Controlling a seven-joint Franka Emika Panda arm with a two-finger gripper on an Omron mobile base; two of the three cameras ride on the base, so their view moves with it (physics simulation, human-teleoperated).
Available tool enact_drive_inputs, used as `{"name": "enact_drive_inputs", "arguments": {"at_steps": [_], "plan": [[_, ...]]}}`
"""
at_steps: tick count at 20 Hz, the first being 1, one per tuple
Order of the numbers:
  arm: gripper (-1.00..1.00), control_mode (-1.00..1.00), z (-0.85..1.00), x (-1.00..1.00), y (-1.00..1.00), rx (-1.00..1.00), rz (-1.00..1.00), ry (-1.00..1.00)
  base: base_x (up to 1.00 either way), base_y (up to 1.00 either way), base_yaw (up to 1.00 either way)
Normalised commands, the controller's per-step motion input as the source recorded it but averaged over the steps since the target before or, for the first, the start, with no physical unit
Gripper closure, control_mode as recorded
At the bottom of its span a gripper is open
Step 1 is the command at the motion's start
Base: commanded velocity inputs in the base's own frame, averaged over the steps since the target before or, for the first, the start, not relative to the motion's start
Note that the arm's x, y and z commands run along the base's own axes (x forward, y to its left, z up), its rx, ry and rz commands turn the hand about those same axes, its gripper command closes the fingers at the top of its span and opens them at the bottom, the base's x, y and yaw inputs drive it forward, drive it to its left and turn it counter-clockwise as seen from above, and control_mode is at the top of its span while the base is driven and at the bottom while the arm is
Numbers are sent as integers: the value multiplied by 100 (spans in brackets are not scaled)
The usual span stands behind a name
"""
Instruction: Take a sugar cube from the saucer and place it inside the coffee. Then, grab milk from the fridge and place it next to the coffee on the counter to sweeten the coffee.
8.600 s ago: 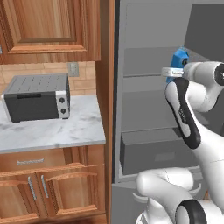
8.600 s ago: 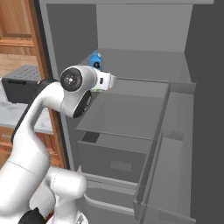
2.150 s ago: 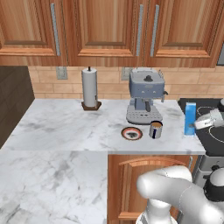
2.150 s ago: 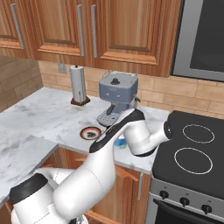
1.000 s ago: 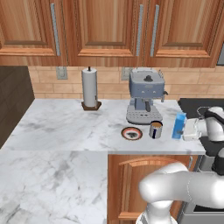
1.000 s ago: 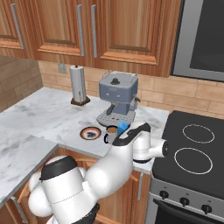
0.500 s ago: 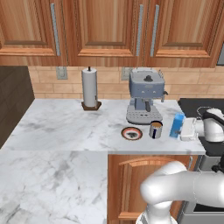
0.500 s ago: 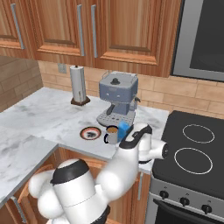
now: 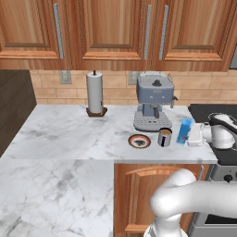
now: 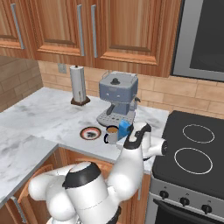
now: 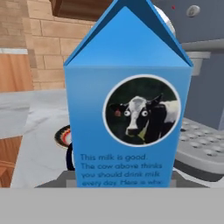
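Standing on marble counter (image 9: pixel 69 134) under wooden cabinets: milk (image 9: pixel 184 131) beside coffee (image 9: pixel 164 137); pincer (image 9: pixel 193 134) grip unclear.

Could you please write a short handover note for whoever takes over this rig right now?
Gripper: at the milk on the counter; whether it is shut on the carton cannot be told.
Milk stands upright just right of the coffee, the saucer left of the mug, all in front of the espresso machine.
Done: milk brought beside the coffee. Sugar in the mug cannot be confirmed.
Left: release if gripped, back the arm away.
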Motion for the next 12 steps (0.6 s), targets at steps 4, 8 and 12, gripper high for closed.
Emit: {"name": "enact_drive_inputs", "arguments": {"at_steps": [4,8,12], "plan": [[100,-100,-27,21,0,0,0,0,0,0,0],[100,-100,-32,8,-1,-1,1,0,0,0,0],[100,-100,-24,16,-13,0,2,0,0,0,0]]}}
